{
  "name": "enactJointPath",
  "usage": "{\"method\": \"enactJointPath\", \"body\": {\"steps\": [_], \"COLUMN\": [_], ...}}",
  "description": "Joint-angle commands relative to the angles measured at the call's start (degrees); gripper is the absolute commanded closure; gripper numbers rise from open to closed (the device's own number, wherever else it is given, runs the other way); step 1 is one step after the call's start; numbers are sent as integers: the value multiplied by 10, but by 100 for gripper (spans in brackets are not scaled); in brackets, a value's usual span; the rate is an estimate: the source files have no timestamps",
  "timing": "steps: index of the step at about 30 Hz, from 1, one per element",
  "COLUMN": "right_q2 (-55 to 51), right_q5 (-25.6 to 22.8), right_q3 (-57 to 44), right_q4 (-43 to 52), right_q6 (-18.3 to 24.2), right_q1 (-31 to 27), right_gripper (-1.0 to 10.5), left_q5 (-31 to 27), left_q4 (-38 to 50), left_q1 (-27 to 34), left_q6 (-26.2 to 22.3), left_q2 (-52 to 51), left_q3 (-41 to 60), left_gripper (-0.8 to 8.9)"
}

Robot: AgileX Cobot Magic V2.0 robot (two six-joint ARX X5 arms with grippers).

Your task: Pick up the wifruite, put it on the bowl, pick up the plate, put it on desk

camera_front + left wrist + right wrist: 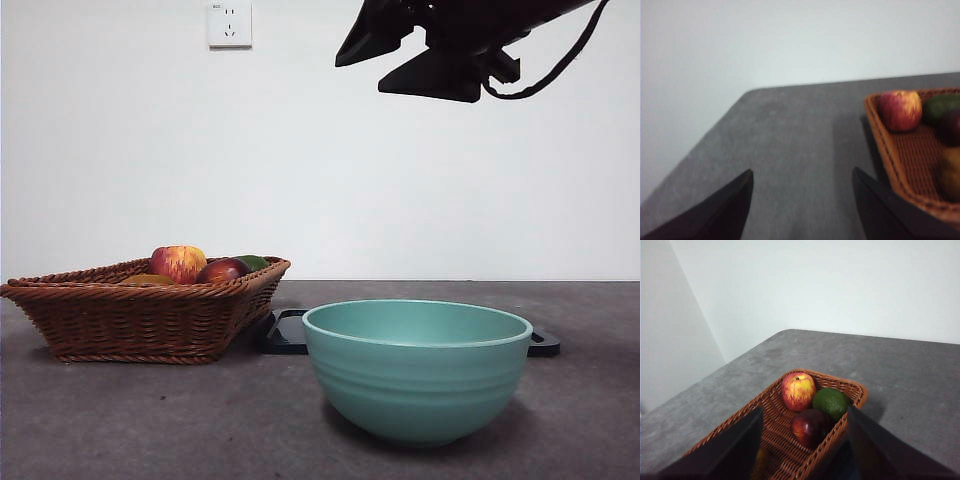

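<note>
Since the fruit lies in the wicker basket (790,440) at the bench's (150,420) left, the right gripper (805,440), jaws wide apart and empty, is the nearer, poised high above it. The left gripper (802,200), likewise spread and empty, is moving beside. The bowl (417,370) stands right, near.
</note>
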State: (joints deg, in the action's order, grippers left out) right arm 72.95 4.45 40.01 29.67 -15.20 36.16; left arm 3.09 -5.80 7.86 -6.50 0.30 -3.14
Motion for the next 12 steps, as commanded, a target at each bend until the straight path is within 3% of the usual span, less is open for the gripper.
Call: {"method": "enactJointPath", "body": {"steps": [1, 12], "right_q2": [4, 4], "right_q5": [-1, 0], "right_q3": [3, 3], "right_q4": [8, 8], "right_q6": [5, 5], "right_q1": [5, 5], "right_gripper": [679, 679], "left_q5": [-2, -2], "left_q4": [-7, -49], "left_q1": [2, 2], "left_q6": [8, 16], "left_q2": [-1, -1], "left_q3": [7, 25], "left_gripper": [504, 504]}}
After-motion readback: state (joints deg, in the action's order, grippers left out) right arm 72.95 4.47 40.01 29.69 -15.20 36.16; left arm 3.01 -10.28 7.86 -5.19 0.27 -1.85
